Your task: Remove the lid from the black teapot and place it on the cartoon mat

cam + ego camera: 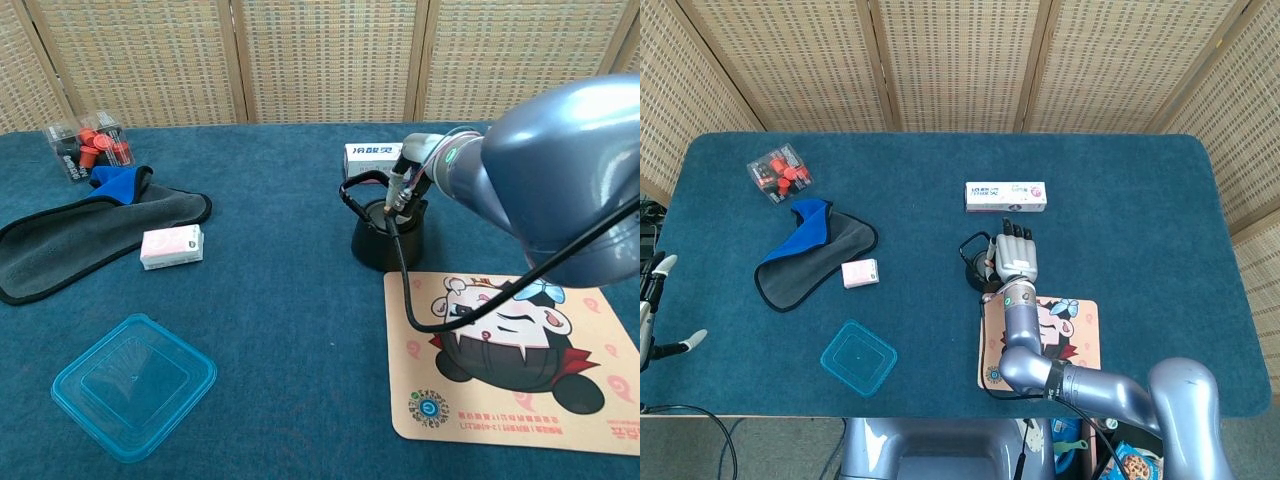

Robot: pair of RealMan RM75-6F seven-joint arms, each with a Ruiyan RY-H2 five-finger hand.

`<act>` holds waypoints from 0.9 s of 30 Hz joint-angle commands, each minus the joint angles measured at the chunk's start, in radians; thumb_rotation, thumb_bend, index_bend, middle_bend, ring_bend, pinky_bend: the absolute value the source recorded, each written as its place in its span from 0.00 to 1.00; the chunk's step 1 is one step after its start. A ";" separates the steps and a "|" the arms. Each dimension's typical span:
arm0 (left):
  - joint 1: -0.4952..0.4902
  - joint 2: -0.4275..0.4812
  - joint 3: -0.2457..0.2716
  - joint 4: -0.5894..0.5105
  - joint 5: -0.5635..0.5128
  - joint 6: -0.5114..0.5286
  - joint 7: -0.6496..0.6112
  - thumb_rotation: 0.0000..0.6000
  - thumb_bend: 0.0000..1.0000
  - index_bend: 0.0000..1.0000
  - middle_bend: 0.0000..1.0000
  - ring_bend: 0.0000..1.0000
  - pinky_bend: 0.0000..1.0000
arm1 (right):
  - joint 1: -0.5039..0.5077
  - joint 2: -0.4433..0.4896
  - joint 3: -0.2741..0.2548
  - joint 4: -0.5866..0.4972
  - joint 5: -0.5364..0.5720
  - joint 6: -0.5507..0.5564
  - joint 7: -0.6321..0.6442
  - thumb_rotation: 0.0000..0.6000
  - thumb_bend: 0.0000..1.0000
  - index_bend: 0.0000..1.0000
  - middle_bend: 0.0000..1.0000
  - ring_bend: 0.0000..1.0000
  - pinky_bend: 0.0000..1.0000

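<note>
The black teapot (385,240) stands just beyond the far left corner of the cartoon mat (520,360), its wire handle tipped to the left. My right hand (405,180) is right over the pot's mouth with its fingertips down on the top; the lid is hidden beneath them. In the head view the right hand (1015,255) covers only the right part of the teapot (975,262), and the mat (1075,335) lies under the forearm. My left hand (652,310) hangs at the far left edge, off the table, fingers apart and holding nothing.
A white toothpaste box (370,155) lies just behind the teapot. To the left are a small pink box (171,246), a grey and blue cloth (90,225), a clear case of red pieces (88,145), and a blue plastic lid (133,385) near the front.
</note>
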 commanded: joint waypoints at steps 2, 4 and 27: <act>0.000 0.000 0.000 -0.001 0.000 0.000 -0.001 1.00 0.07 0.00 0.00 0.00 0.00 | -0.003 0.009 0.000 -0.016 -0.020 0.010 0.006 1.00 0.62 0.66 0.06 0.00 0.00; 0.000 0.001 0.001 -0.001 0.001 -0.001 -0.004 1.00 0.07 0.00 0.00 0.00 0.00 | -0.008 0.021 0.003 -0.042 -0.032 0.022 0.011 1.00 0.62 0.66 0.06 0.00 0.00; 0.002 0.007 0.011 -0.010 0.025 0.003 -0.006 1.00 0.07 0.00 0.00 0.00 0.00 | -0.177 0.320 -0.137 -0.455 -0.253 0.049 0.077 1.00 0.62 0.66 0.06 0.00 0.00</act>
